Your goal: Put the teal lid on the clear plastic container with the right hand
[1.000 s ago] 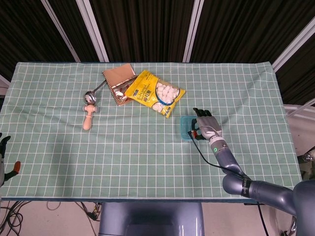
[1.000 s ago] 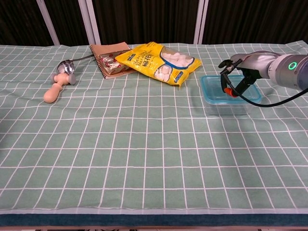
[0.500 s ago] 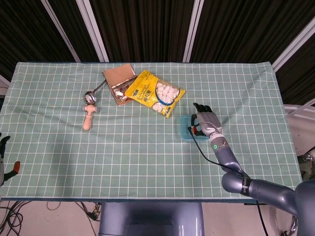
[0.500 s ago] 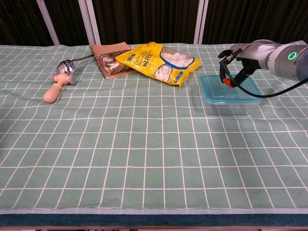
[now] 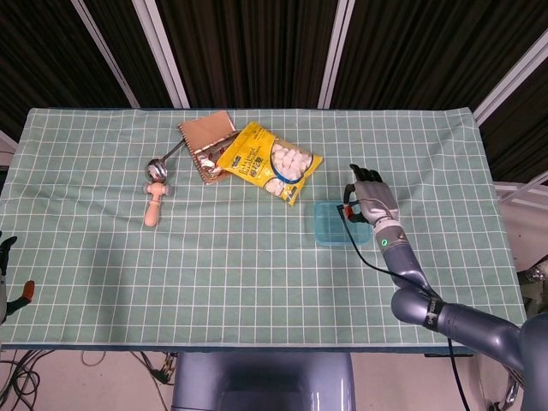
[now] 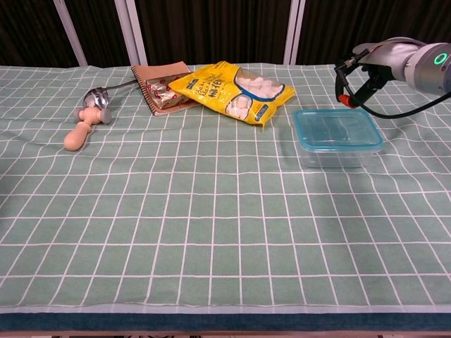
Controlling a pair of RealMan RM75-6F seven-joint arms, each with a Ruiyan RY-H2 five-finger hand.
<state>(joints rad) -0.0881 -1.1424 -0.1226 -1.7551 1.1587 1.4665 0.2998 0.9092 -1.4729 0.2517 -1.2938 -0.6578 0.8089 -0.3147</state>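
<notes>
I had lifted my right hand (image 6: pixel 361 79), fingers loose and empty, toward the upper right; the teal lid (image 6: pixel 337 129) sat on the clear plastic container (image 6: pixel 334 155), apparently done.

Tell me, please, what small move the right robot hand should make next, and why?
Probably just draw the right robot hand clear, up and away. The teal lid already sits flat on the clear plastic container, looking level all round, and the robot hand hangs above and behind it, holding nothing. A light press would only make sense if a corner proved unseated, which neither view shows.
</notes>
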